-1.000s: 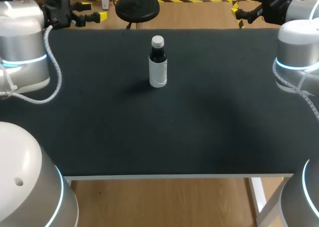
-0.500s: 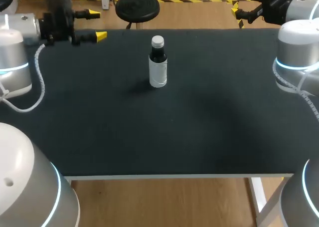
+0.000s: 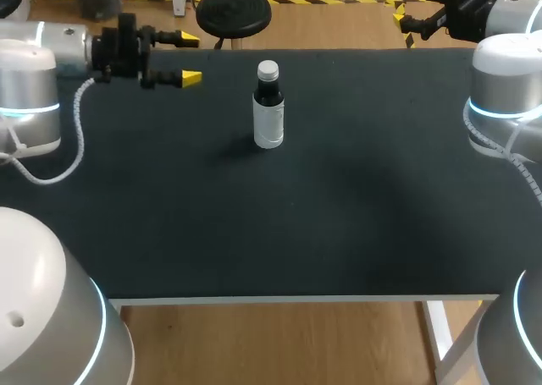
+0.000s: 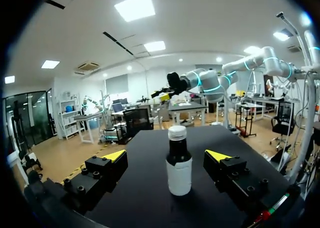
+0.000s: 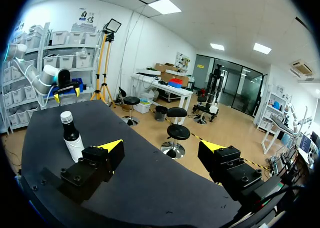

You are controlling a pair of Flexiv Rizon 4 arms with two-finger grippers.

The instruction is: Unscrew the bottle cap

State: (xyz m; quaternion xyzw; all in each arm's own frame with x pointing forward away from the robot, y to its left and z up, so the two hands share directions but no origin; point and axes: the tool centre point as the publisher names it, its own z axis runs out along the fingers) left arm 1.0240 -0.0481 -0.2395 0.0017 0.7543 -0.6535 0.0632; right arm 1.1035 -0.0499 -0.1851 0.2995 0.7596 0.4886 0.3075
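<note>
While cap (image 3: 268, 68) is on, dark liquid is held in bottle (image 3: 268, 106) | left gripper (image 3: 190, 58) spread apart, near bottle | right gripper (image 5: 162, 147) spread apart, well apart from bottle

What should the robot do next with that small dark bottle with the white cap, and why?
Probably ease the left gripper forward until the small dark bottle sits between its open jaws. The bottle stands upright and untouched straight ahead of the gripper, round white cap still on, so it likely needs holding before any twisting.
</note>
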